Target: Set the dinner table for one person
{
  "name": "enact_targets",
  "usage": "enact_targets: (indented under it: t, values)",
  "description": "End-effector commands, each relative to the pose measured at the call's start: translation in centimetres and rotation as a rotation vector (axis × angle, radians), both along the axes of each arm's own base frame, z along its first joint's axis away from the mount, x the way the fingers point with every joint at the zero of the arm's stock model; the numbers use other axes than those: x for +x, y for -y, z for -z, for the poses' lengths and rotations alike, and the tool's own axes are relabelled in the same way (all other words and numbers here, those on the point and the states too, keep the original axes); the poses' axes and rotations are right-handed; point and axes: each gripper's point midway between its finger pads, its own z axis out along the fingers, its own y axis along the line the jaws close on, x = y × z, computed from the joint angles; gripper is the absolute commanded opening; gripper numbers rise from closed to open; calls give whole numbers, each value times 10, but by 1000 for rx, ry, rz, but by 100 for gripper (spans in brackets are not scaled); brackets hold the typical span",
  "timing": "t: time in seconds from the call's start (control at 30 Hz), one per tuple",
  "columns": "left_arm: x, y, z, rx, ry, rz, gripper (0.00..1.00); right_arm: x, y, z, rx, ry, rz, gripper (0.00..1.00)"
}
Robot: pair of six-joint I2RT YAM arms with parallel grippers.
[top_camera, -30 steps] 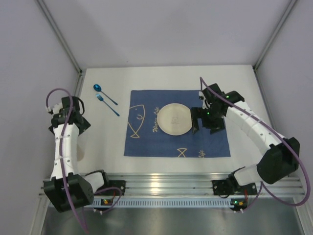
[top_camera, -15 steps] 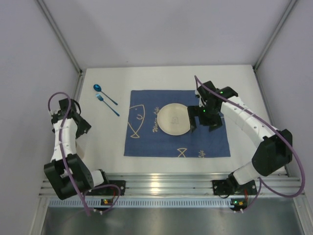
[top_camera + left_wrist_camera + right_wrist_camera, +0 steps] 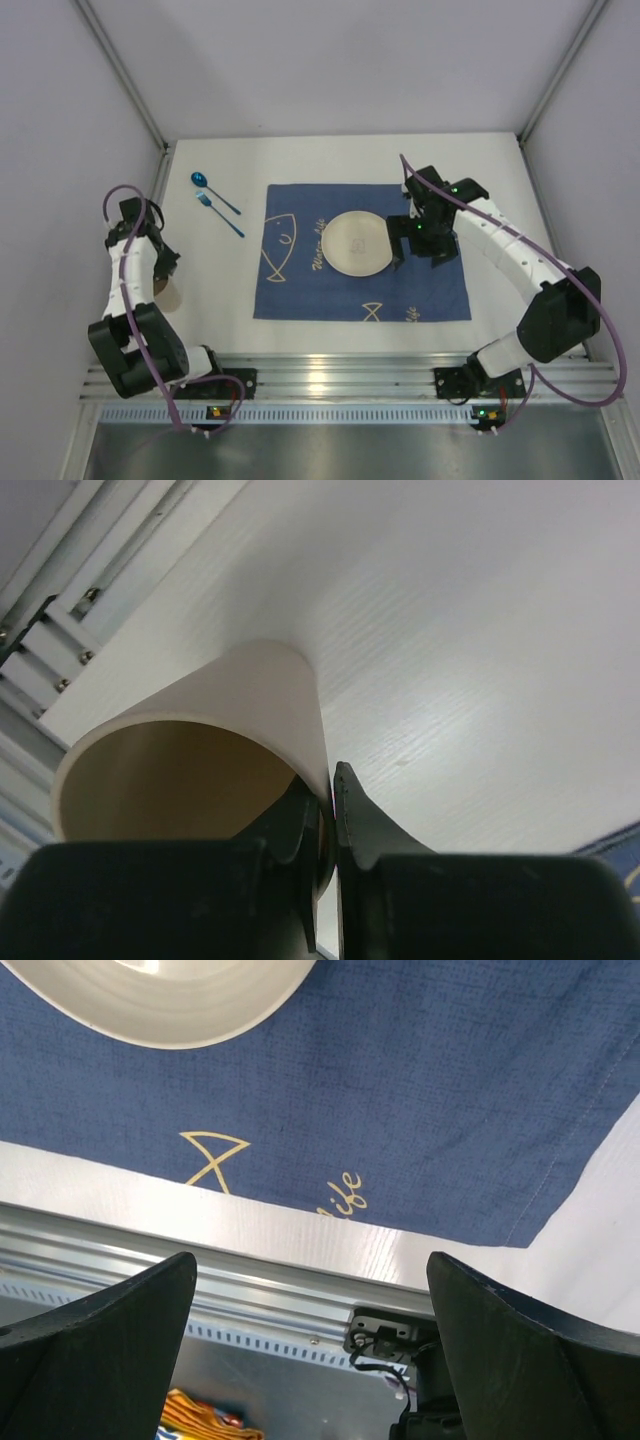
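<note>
Left tool [image 3: 333, 780] pinches cream cup [image 3: 235, 690] rim.

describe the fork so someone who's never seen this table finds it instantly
On the white table, just left of the blue fish mat, two blue utensils lie parallel. The fork is the one nearer the arms' bases, its head pale and pronged where the spoon has a round bowl.
</note>
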Motion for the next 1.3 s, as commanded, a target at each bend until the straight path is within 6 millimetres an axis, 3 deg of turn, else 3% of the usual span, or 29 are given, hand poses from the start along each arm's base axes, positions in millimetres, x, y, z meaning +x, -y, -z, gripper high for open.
enact_targets:
  t: [0.0,0.07,0.1,0.17,0.2,0.27,0.3,0.33,0.4,0.43,0.5,0.6,0.8,0.97,1.17,1.27]
  values:
    - [39,33,-31,-112,175,185,0,7,1,-17,-2,91,3,99]
    - [60,60,-47,-152,248,318,0,15,-1,-28,9,123,11,100]
    - [69,89,-51,-166,253,420,0,17,-3,-33,15,135,9,100]
    - [85,125,-65,-171,281,562,0,27,-8,-48,47,175,20,100]
    - [88,167,-64,-196,266,694,0,29,-12,-54,68,185,22,100]
    - [94,209,-76,-227,291,830,0,38,-19,-69,106,223,28,100]
    - [89,246,-75,-246,278,949,0,40,-22,-75,126,233,27,100]
    - [89,268,-86,-262,300,1020,0,44,-25,-86,142,259,29,100]
    - [74,317,-88,-283,280,1199,0,48,-25,-94,153,279,35,100]
    - [70,338,-101,-312,305,1270,0,50,-25,-101,161,292,39,100]
    - [54,376,-110,-341,303,1416,0,52,-23,-105,167,303,47,100]
    - [31,415,-123,-406,308,1557,0,55,-18,-109,171,314,64,100]
    - [-16,464,-158,-536,389,1756,0,56,-18,-106,232,259,96,100]
    - [-51,479,-193,-648,503,1846,0,57,-33,-103,366,210,133,100]
    - [-78,484,-208,-704,524,1886,0,62,-65,-108,549,114,141,100]
    - [-88,487,-199,-721,487,1900,0,55,-76,-110,598,58,121,100]
